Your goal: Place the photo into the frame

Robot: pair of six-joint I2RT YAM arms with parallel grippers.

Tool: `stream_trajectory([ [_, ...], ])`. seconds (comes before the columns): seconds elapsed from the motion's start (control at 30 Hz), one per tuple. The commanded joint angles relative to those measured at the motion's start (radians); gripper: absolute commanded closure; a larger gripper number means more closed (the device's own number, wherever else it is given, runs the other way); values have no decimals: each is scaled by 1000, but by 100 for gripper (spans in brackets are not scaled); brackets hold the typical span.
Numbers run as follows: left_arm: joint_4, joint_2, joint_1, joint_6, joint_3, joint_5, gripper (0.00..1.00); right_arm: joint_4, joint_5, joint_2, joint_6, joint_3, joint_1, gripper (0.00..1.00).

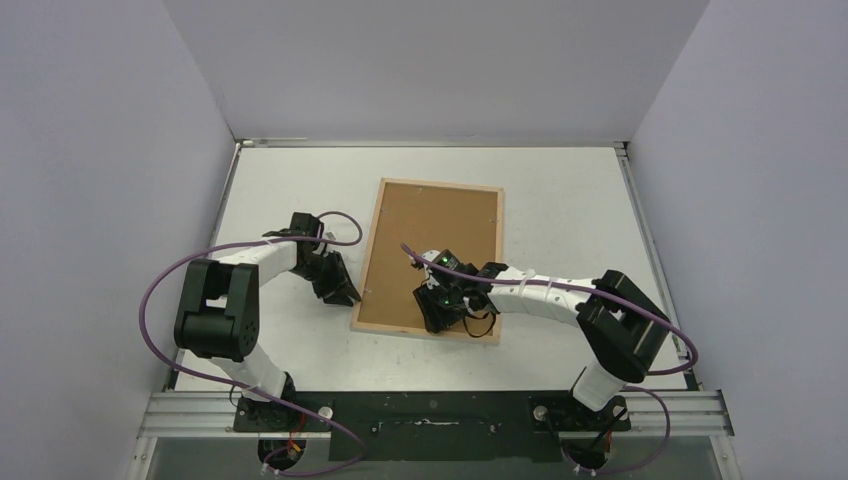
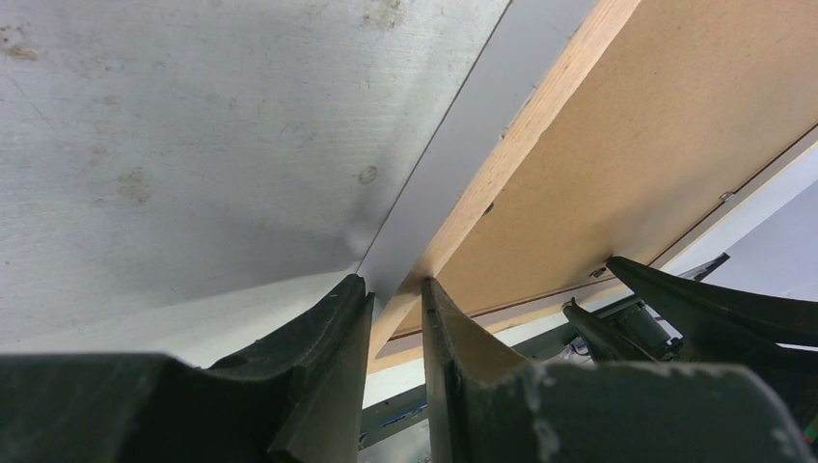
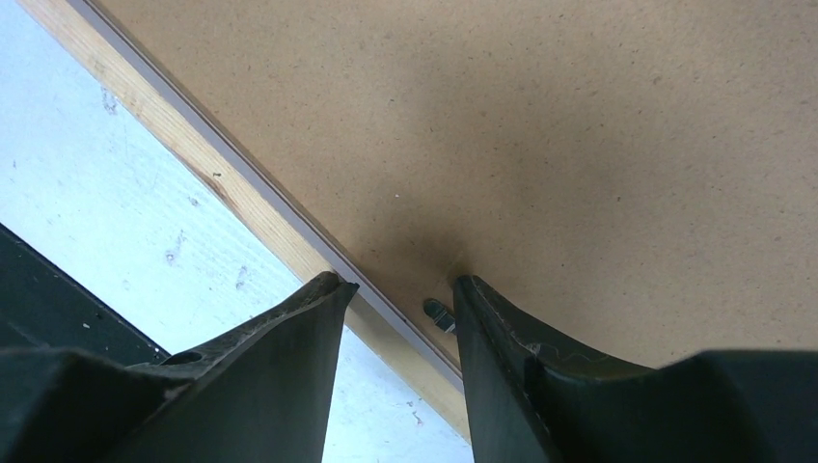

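On the table, a little left of centre, the frame lay flat with its pale wood back turned up and the brown backing board seated inside it. From my overhead view its long axis ran from the near edge toward the far wall, canted slightly, so the far end sat further right than the near end. The near short rail faced the arm bases. The left gripper was at the frame's left long rail, close to the near-left corner. Through its wrist camera I saw the fingers nearly together and straddling that wooden rail, one on the table side and one on the board side, pinched on the rail between them. The right gripper was over the near end of the frame, pointing down at the board just inside the near rail. In its wrist view the two fingers stood clearly apart and held nothing: one tip was over the rail, the other over the board, and a small metal tab showed in the gap between them, at the board's edge
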State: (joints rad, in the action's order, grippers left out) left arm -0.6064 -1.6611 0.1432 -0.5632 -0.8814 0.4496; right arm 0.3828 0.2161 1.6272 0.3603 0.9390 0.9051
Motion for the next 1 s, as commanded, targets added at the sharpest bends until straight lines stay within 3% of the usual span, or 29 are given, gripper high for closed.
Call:
stream_trajectory([
  [0.0,-7,-40,10,31,27,-68,76,-10,18,-43,-2,-13,7,54],
  [0.37,14,-40,10,6,35,-67,77,-15,94,-65,-5,-41,6,54],
  [0.97,18,-48,9,-3,39,-56,77,58,89,-67,-33,-55,-11,54],
])
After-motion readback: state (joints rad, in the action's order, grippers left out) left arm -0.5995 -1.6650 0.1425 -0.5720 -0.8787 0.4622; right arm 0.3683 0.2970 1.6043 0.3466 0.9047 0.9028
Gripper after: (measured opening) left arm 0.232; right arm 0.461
